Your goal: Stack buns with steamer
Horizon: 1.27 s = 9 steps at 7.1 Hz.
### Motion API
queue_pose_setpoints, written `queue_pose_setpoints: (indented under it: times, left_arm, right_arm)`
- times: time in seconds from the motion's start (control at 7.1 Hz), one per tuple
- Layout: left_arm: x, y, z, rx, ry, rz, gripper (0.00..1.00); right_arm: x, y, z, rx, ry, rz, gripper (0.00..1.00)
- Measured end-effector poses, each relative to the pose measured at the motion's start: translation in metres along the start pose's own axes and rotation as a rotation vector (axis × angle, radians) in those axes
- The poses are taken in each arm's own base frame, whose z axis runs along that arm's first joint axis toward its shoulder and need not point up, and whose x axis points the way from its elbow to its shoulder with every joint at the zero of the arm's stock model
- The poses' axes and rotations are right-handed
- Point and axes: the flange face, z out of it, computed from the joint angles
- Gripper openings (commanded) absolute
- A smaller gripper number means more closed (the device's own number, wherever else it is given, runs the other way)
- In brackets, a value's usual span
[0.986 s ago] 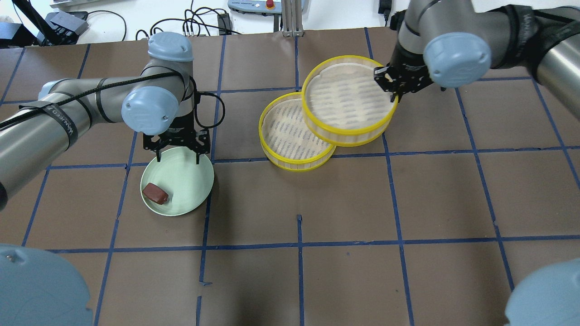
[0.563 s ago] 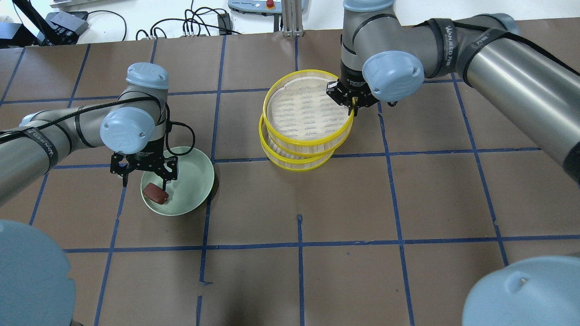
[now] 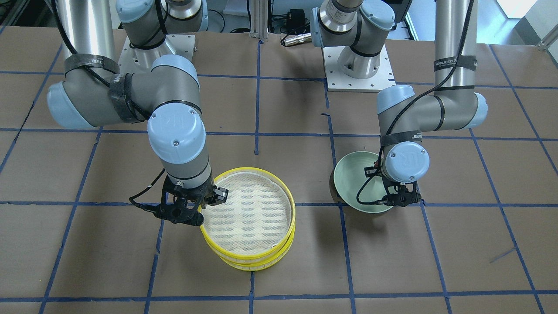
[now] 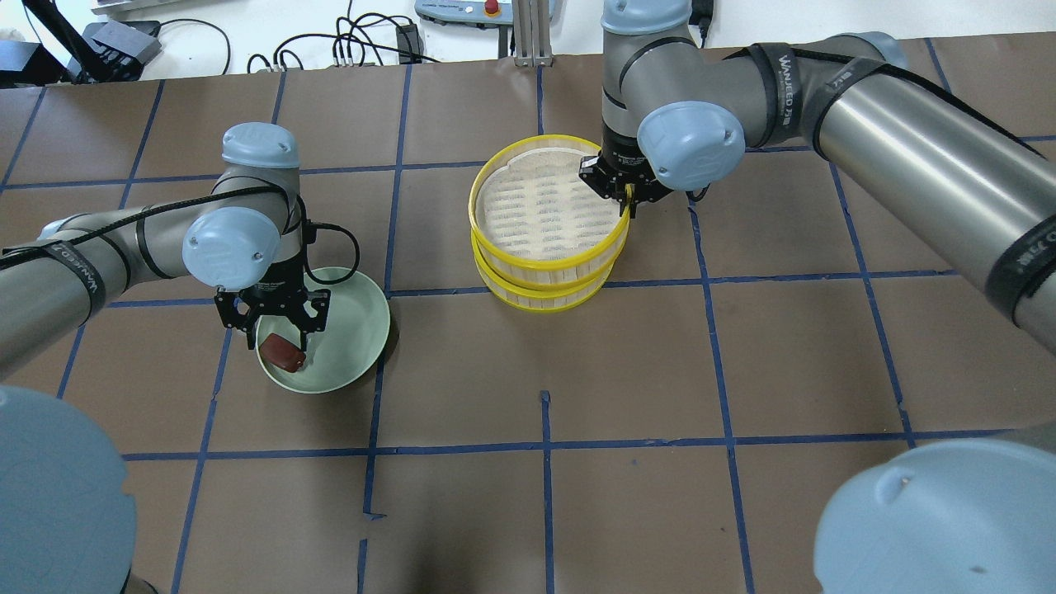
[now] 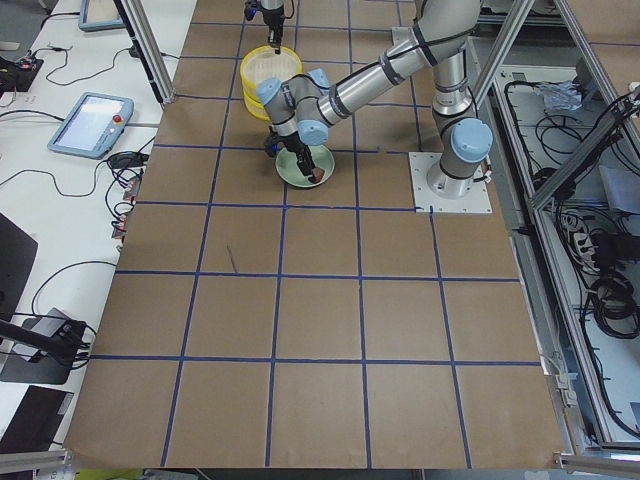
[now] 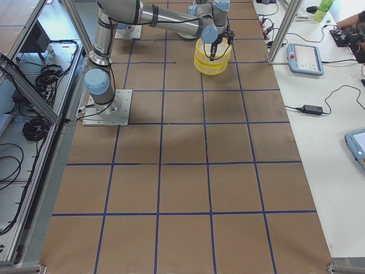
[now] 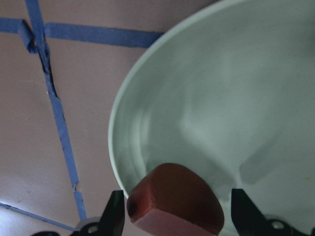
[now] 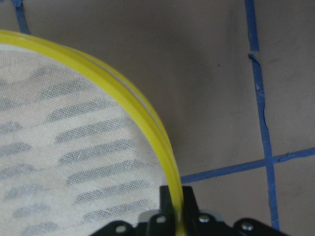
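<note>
The reddish-brown bun [image 4: 283, 353] lies at the near left of the pale green plate [image 4: 351, 330]. My left gripper [image 4: 277, 340] is open just above it, a finger on each side. In the left wrist view the bun [image 7: 174, 196] sits between the two fingers [image 7: 116, 212]. My right gripper [image 4: 629, 200] is shut on the yellow rim of the upper steamer tray [image 4: 540, 206]. That tray sits on the lower steamer tray [image 4: 536, 293], nearly aligned with it. The right wrist view shows the fingers clamped on the rim [image 8: 147, 123]. The white bun is out of view.
The table is brown paper with a blue tape grid. Cables and a pendant [image 4: 462, 8] lie beyond the far edge. The arm bases [image 3: 357, 65] stand at the robot's side. The plate also shows in the front view [image 3: 348, 174].
My right gripper carried the upper tray to the left and set it over the lower tray. My left gripper moved toward the near left of the plate, over the brown bun.
</note>
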Motion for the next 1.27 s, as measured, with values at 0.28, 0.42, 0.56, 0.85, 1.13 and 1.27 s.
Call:
queue_pose_setpoints:
  times: [0.28, 0.42, 0.56, 0.85, 1.13, 1.27]
  left_arm:
    - [-0.004, 0.003, -0.003, -0.009, -0.034, 0.005, 0.02]
    - [-0.002, 0.003, -0.007, -0.004, -0.001, 0.000, 0.03]
    - [0.002, 0.002, -0.019, 0.013, 0.085, -0.017, 0.03]
    - [0.013, 0.002, -0.063, 0.063, 0.364, -0.060, 0.03]
    - [0.029, -0.002, -0.109, 0.049, 0.684, -0.233, 0.08]
    - [0.038, -0.005, -0.136, -0.006, 0.847, -0.358, 0.09]
  right_arm:
    - [0.000, 0.001, 0.004, 0.006, -0.003, 0.000, 0.10]
    - [-0.001, 0.001, 0.004, 0.013, -0.006, 0.000, 0.10]
    - [-0.001, 0.000, 0.003, 0.022, -0.010, 0.001, 0.10]
    - [0.000, 0.002, 0.008, 0.020, -0.010, 0.000, 0.21]
    - [-0.001, 0.004, 0.012, 0.008, -0.023, 0.003, 0.43]
    - [-0.002, 0.004, 0.013, 0.002, -0.035, 0.013, 0.47]
